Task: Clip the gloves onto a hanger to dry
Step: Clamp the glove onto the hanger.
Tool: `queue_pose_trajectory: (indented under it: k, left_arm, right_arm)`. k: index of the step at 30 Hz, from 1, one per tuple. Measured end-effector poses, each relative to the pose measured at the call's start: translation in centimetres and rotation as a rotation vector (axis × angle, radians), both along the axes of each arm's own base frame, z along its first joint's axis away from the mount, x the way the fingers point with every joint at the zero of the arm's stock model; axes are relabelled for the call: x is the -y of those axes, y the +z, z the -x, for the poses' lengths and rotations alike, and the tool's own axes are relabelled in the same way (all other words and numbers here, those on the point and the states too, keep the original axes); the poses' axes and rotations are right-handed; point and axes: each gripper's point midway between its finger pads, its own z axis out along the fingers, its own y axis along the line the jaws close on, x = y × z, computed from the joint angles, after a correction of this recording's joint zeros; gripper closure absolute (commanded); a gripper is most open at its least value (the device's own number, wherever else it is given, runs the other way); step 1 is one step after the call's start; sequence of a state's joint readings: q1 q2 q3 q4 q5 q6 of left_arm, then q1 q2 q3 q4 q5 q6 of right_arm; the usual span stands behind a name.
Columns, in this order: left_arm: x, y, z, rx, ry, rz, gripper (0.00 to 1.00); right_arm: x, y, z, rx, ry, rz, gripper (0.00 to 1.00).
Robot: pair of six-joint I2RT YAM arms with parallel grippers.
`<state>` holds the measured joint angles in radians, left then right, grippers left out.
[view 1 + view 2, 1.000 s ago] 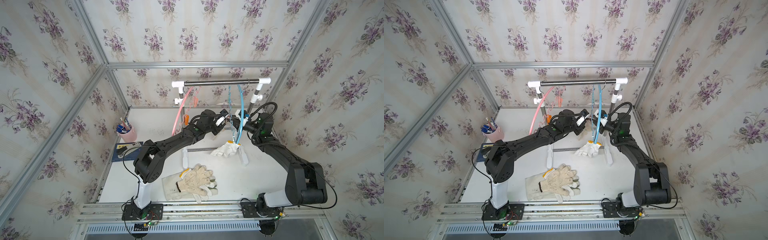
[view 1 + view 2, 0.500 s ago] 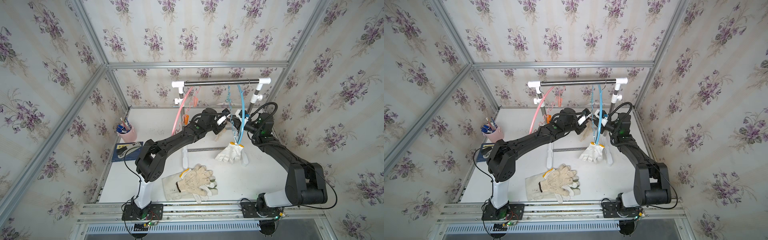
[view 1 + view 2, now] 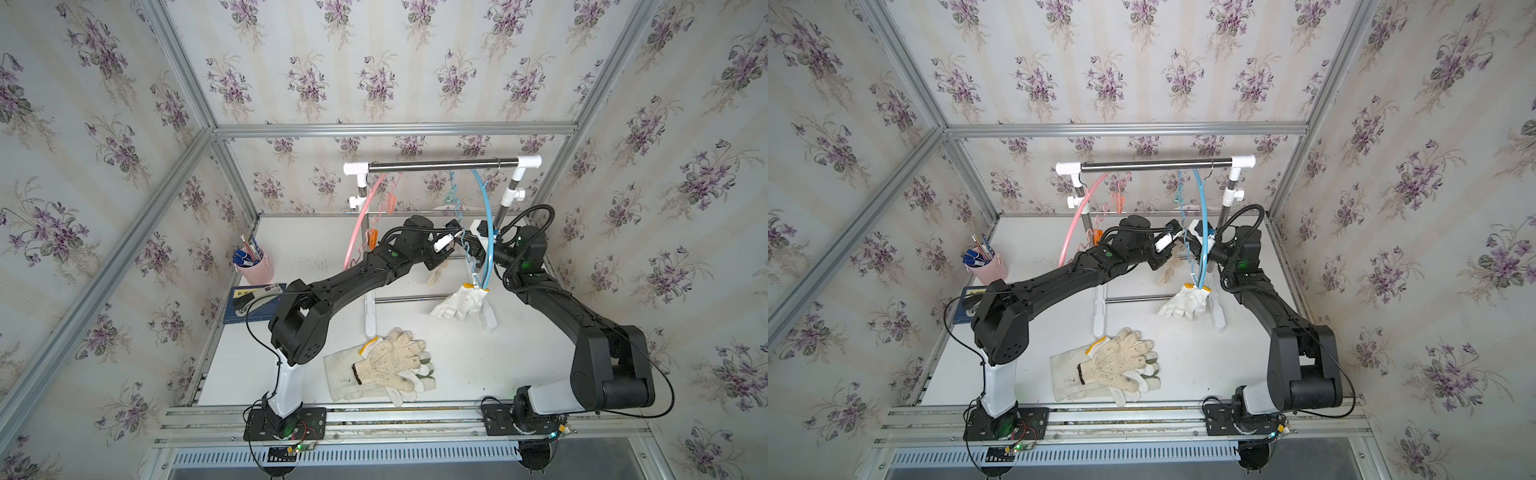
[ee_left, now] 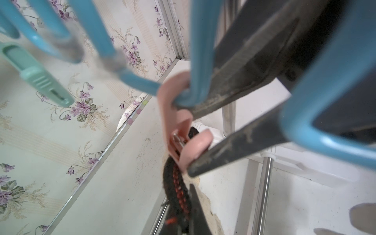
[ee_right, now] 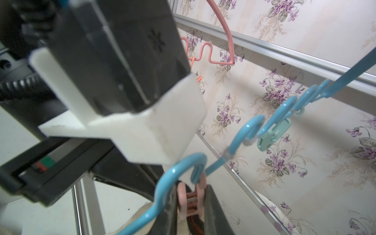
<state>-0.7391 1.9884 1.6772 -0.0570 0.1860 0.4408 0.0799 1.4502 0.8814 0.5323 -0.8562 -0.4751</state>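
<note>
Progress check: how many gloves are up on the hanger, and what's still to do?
Done: one white glove hangs clipped to the blue hanger. In hand: the left tool holds a beige glove by its cuff at the pink clip, which the right tool squeezes. Remaining: clip that cuff, then the knitted glove and canvas gloves on the table.

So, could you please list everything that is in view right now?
Drying rack: one, steel and white, back of table.
Pink hanger, blue hanger: one each, on the rack.
Pink peg, mint peg: one each, on blue hanger.
Orange pegs: two, on pink hanger.
White glove: one, yellow cuff, clipped to blue hanger.
Beige glove: one, black cuff, under pink peg.
Glove pile: beige knitted over off-white canvas, table front; count unclear.
Pen cup: one, pink, table's left edge.
Book: one, blue, beside cup, stapler on it.
Left gripper: shut on beige glove.
Right gripper: shut on pink peg.
</note>
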Motion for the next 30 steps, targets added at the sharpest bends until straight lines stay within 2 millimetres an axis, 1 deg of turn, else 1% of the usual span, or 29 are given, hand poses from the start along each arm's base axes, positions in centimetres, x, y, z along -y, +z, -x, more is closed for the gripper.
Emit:
queue_pose_trajectory:
  k: [5,17,27,30]
  left_arm:
    - [-0.4,0.0,0.5,0.012,-0.02,-0.032,1.0]
    - [-0.7,0.0,0.8,0.062,-0.065,-0.108,1.0]
    - [-1.1,0.1,0.8,0.121,-0.091,-0.183,1.0]
    - [-1.1,0.5,0.6,0.138,-0.091,-0.189,1.0]
  right_arm:
    - [-0.2,0.0,0.2,-0.001,0.008,0.0,0.79]
    - [-0.2,0.1,0.4,-0.002,0.015,0.001,0.79]
    - [-0.3,0.1,0.5,-0.002,0.024,0.0,0.78]
    - [-0.3,0.1,0.5,-0.001,0.024,0.001,0.78]
